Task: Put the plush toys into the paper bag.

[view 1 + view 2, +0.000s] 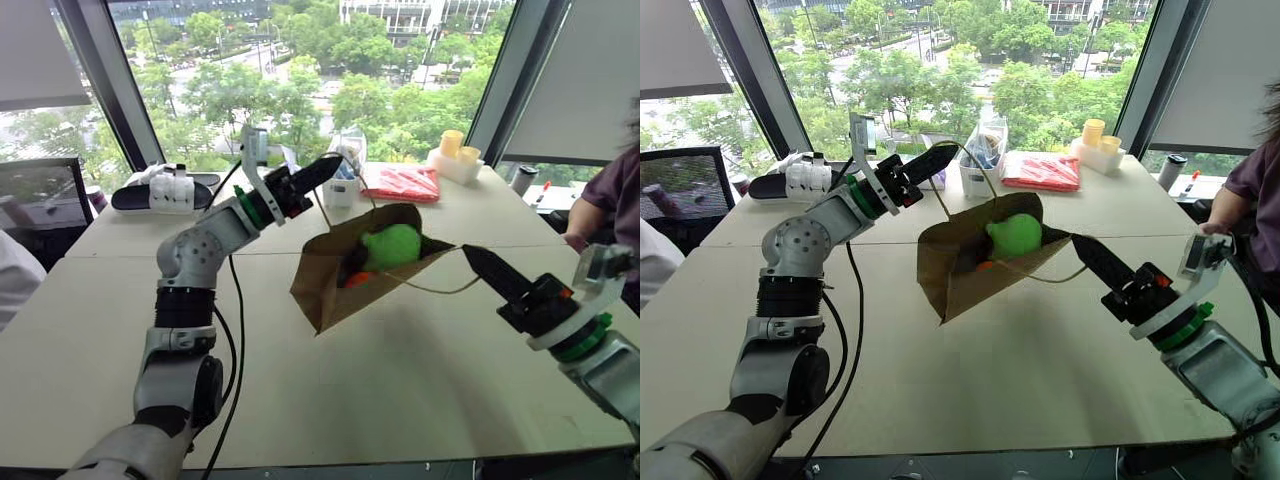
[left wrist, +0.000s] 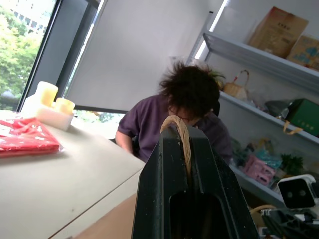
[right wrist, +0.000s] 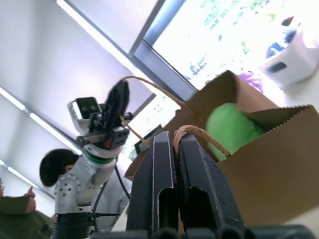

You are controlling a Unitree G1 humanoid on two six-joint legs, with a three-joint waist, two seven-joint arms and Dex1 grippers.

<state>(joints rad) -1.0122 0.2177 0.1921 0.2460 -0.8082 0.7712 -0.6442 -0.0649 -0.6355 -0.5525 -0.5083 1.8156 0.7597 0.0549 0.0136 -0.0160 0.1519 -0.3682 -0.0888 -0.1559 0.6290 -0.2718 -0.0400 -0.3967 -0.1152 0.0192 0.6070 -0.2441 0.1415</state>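
Inside paper bag (image 1: 330,285) orange toy (image 1: 357,279) mostly hidden under green toy (image 1: 392,246); L hand (image 1: 325,172) & R hand (image 1: 478,262) each pinch a cord handle (image 3: 199,134).

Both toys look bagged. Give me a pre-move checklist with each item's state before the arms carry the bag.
1. Green toy inside paper bag: ok.
2. Orange toy inside bag: ok, partly hidden.
3. Left gripper shut on its handle: ok.
4. Right gripper shut on its handle: ok.
5. Bag upright: not ok, it tilts, mouth facing up towards the head cameras.
6. Bag clear of table: ok.
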